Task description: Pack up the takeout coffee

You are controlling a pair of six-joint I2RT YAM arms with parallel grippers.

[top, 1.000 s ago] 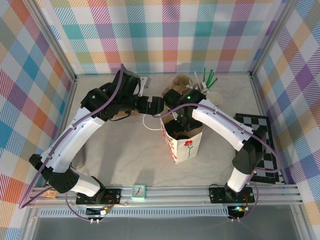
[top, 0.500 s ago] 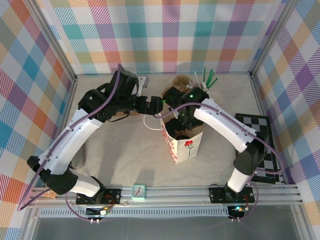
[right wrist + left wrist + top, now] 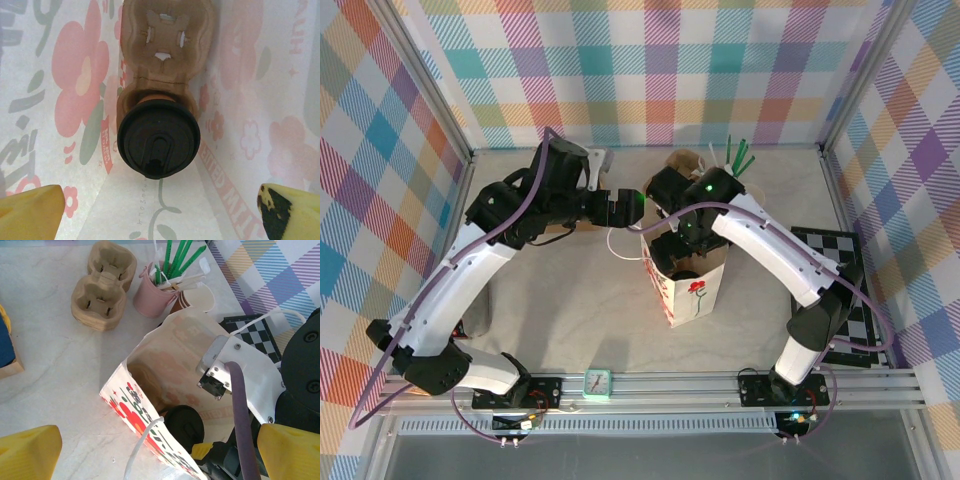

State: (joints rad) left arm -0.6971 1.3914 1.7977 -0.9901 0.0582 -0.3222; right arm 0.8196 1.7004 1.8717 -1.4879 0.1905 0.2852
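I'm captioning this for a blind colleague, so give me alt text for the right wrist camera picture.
A kraft-brown paper cup with a round black plastic lid sits in one slot of a brown moulded-pulp two-cup carrier inside a white flower-printed paper bag. The right claw hovers open above, its yellow fingertips at the lower corners.

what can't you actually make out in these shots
1. Kraft-brown paper cup with round black plastic lid: right wrist view, the lid hides nearly all the cup body.
2. Inside of the floral white paper bag: top view, the right arm crosses over the opening.
3. Small green square clock on the front rail: top view, its face is too small to read.
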